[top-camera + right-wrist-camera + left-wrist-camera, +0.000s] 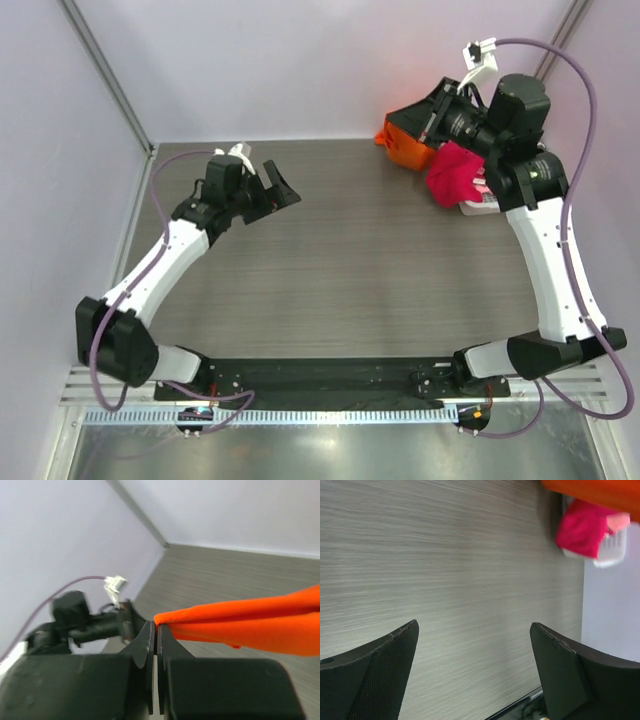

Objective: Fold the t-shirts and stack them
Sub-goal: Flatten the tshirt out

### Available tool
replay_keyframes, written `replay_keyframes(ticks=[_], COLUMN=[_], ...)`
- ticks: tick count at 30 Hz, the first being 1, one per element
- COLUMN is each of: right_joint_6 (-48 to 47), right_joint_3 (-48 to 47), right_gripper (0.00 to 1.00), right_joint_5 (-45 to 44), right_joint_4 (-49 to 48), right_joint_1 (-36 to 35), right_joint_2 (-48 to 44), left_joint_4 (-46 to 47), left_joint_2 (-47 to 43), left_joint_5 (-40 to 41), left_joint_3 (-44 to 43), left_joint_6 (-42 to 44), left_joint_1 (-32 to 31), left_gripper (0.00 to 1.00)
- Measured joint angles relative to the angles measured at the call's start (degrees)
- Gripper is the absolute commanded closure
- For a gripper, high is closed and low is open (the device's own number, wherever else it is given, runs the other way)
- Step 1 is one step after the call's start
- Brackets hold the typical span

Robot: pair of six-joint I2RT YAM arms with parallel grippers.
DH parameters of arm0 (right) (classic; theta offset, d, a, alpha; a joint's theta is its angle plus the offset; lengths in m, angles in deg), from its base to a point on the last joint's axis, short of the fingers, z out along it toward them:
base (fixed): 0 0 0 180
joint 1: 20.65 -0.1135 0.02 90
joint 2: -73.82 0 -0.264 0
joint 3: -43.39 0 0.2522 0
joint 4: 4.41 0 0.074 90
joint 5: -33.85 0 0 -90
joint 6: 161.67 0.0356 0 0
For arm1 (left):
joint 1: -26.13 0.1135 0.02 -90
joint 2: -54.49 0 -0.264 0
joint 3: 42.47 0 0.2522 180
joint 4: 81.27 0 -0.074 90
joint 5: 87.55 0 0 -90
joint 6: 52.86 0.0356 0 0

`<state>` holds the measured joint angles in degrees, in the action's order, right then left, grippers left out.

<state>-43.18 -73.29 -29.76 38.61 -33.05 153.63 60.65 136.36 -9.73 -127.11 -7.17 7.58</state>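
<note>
My right gripper is at the back right, raised, shut on a corner of the bright orange t-shirt. In the right wrist view the jaws pinch the shirt's edge and the orange cloth stretches away to the right. A magenta t-shirt hangs over the white lattice basket beside it. My left gripper is open and empty above the table at the back left. Its view shows the gripper wide open over bare table, with the magenta shirt and orange shirt far off.
The wood-grain table has lilac walls at the back and both sides. The basket holds a bit of pale pink cloth. The arm bases and a metal rail run along the near edge.
</note>
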Motion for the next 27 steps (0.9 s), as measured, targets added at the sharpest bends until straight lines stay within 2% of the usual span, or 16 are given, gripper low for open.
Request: replay_keyframes(ticks=[4, 8, 10, 13, 16, 19, 24, 27], right_joint_6=[2.51, 6.01, 7.28, 8.28, 8.76, 9.27, 8.96, 8.11], right_joint_3=[-10.99, -22.88, -25.11, -23.10, -14.49, -1.62, 23.61, 33.42], right_gripper=[0.99, 0.99, 0.99, 0.99, 0.99, 0.99, 0.99, 0.99], right_joint_5=[1.77, 3.91, 3.98, 3.21, 1.95, 0.79, -3.45, -7.93], right_joint_4=[1.64, 1.16, 0.28, -0.42, -2.45, -5.20, -8.15, -7.93], right_joint_1=[-6.05, -8.61, -8.59, -8.52, -8.61, -8.59, -8.63, -8.59], right_joint_2=[-0.70, -1.07, -1.84, -3.61, -5.62, -6.49, -5.81, -5.84], left_joint_4=[7.06, 13.77, 16.31, 18.56, 20.11, 19.56, 13.35, 9.01], left_joint_2=[-8.66, -15.96, -17.55, -18.40, -20.50, -24.46, -29.55, -29.94], left_joint_5=[2.78, 4.74, 5.62, 6.38, 7.26, 8.44, 12.17, 13.79], left_joint_3=[7.69, 16.39, 19.26, 21.57, 24.94, 28.68, 30.51, 30.47], left_joint_6=[2.86, 4.83, 6.03, 7.65, 8.83, 8.94, 8.79, 8.76], left_joint_1=[-6.47, -9.01, -10.03, -11.74, -12.83, -13.07, -13.05, -13.05], left_gripper=[0.08, 0.09, 0.09, 0.10, 0.10, 0.10, 0.10, 0.09])
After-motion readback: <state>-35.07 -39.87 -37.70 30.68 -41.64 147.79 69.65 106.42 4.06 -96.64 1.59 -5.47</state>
